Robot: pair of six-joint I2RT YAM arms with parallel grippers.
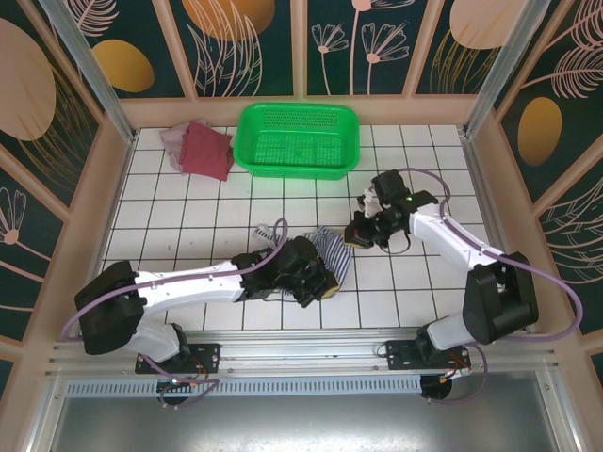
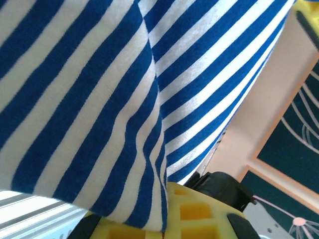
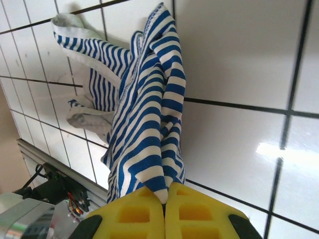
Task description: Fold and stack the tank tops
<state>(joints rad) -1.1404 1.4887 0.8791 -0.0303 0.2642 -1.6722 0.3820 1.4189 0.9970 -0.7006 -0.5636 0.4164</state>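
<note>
Currently: right pincer [image 3: 165, 206] pinched shut on the striped top [image 3: 144, 114] at its bunched edge; left pincer [image 2: 167, 211] closed on the same cloth. Bare tabletop [image 3: 239, 64] lies open just beside right pincer.

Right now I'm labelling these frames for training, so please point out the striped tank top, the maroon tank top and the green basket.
striped tank top [image 3: 149, 124]: right wrist view, middle of the bunched cloth.
maroon tank top [image 1: 209, 151]: top external view, centre of the cloth.
green basket [image 1: 298, 141]: top external view, bare mesh floor.
</note>
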